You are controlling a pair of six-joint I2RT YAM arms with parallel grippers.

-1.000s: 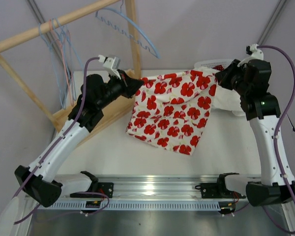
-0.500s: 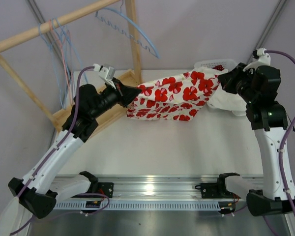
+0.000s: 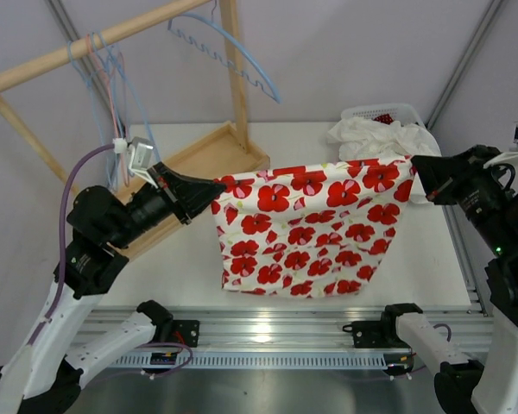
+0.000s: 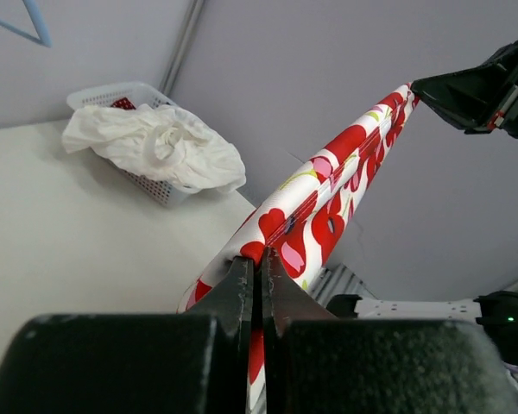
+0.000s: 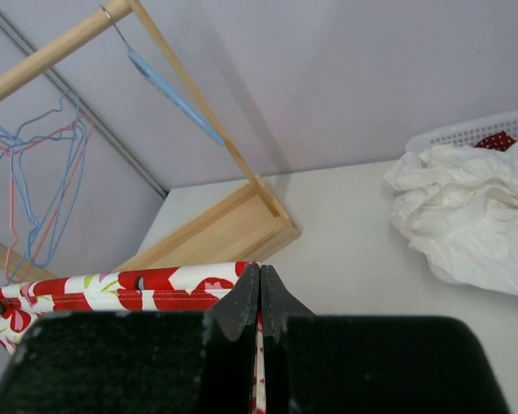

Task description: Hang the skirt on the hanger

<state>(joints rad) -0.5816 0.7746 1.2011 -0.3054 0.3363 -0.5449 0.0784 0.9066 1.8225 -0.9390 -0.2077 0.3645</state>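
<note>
The skirt [image 3: 306, 228] is white with red flowers. It hangs spread flat in the air above the table's front half, held by its top corners. My left gripper [image 3: 214, 186] is shut on the skirt's left top corner [image 4: 268, 237]. My right gripper [image 3: 413, 166] is shut on the right top corner [image 5: 242, 276]. The waistband is stretched taut between them [image 4: 345, 172]. A light blue hanger [image 3: 233, 60] hangs on the wooden rack's bar at the back, also seen in the right wrist view [image 5: 177, 95].
The wooden rack [image 3: 203, 155] stands at the back left with several thin wire hangers [image 3: 104, 78] on its bar. A white basket [image 3: 388, 116] with crumpled white cloth [image 3: 375, 138] sits at the back right, also in the left wrist view [image 4: 155, 142].
Both arms have pulled back toward the near edge and up, lifting the skirt off the table. It went from bunched near the rack to hanging spread flat.
</note>
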